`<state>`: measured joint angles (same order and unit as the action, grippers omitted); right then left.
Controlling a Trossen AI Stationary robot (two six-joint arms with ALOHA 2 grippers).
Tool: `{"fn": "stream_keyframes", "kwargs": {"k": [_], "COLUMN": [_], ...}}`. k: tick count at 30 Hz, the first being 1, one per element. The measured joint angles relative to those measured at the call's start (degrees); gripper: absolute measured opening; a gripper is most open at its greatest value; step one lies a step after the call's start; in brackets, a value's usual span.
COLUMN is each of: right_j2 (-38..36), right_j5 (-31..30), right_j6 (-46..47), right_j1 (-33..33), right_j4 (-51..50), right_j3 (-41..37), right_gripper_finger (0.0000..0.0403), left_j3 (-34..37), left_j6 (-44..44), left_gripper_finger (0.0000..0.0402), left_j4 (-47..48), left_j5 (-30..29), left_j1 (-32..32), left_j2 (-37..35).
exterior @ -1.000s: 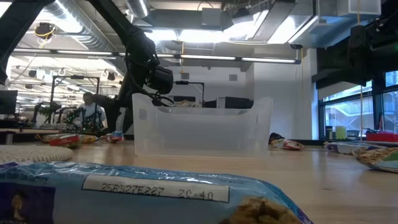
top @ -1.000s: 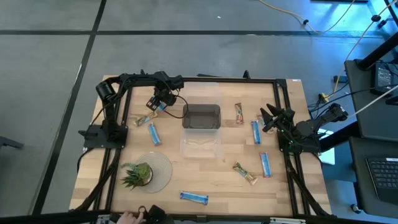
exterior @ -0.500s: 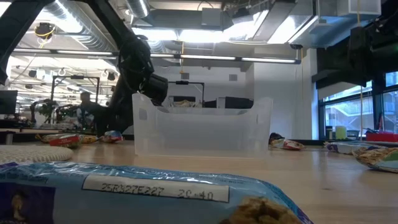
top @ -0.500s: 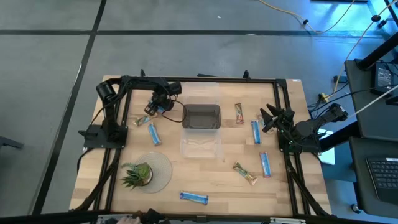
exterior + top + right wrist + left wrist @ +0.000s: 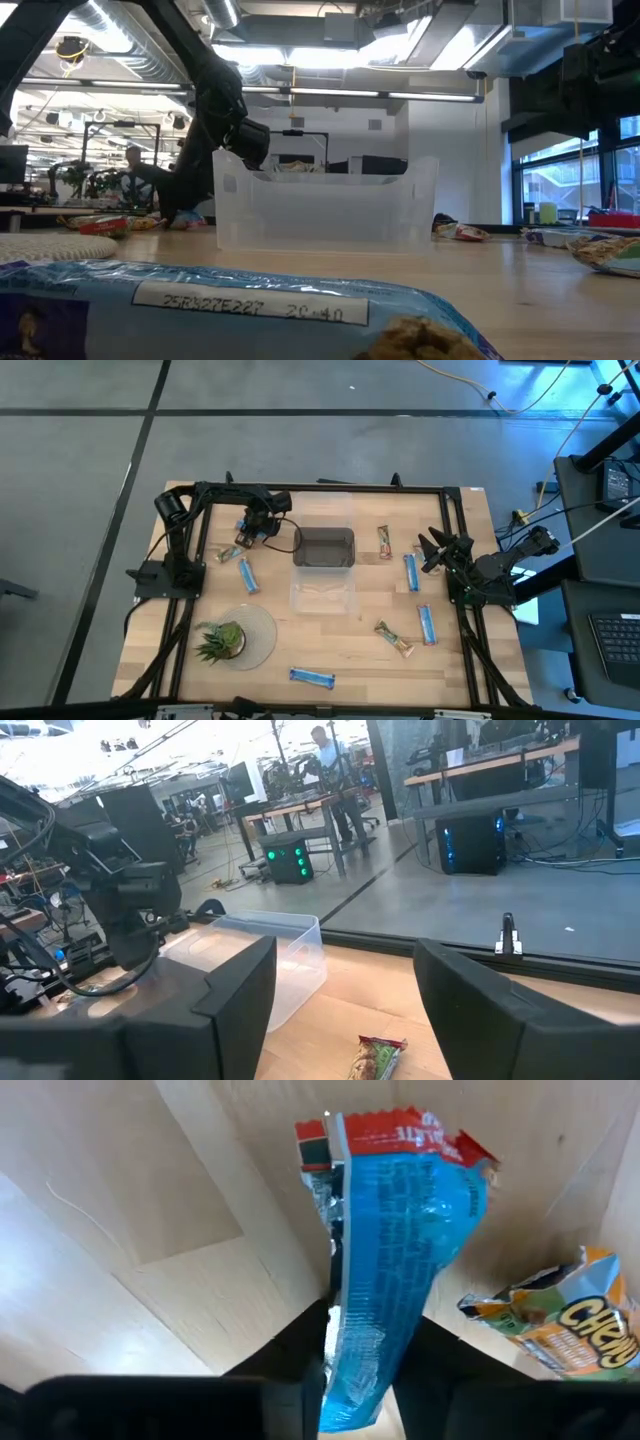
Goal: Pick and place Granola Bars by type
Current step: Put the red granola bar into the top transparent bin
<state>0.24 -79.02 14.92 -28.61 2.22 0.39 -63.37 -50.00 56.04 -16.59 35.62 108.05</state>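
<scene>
So this was the pick step. The left claw had clamped on a blue bar with a red crimped end, down on the bench left of the dark bin, right beside an orange bar. My guess: the next move called for a lift and a carry to its bin. The right claw sat released near the right side.
</scene>
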Motion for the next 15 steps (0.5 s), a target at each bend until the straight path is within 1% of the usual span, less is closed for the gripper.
{"fn": "stream_keyframes", "kwargs": {"k": [6, 8, 11, 15], "right_j2": [0.0, 0.0, 0.0, 0.0], "right_j5": [0.0, 0.0, 0.0, 0.0], "right_j6": [0.0, 0.0, 0.0, -0.1], "right_j1": [0.0, 0.0, 0.0, 0.0], "right_j4": [0.0, 0.0, 0.0, 0.0], "right_j3": [0.0, 0.0, 0.0, 0.0], "right_gripper_finger": [0.0239, 0.0239, 0.0239, 0.0239], "left_j3": [-0.3, -1.2, -3.2, -6.2], "left_j6": [1.7, 3.4, 5.9, 8.3], "left_gripper_finger": [0.0062, 0.0060, 0.0059, 0.0059], "left_j4": [1.5, 3.3, 5.8, 7.9], "left_j5": [0.6, 0.7, 2.8, 4.8], "left_j1": [0.0, 0.0, 0.1, 0.2], "left_j2": [-0.4, -0.7, -1.6, -4.5]}}
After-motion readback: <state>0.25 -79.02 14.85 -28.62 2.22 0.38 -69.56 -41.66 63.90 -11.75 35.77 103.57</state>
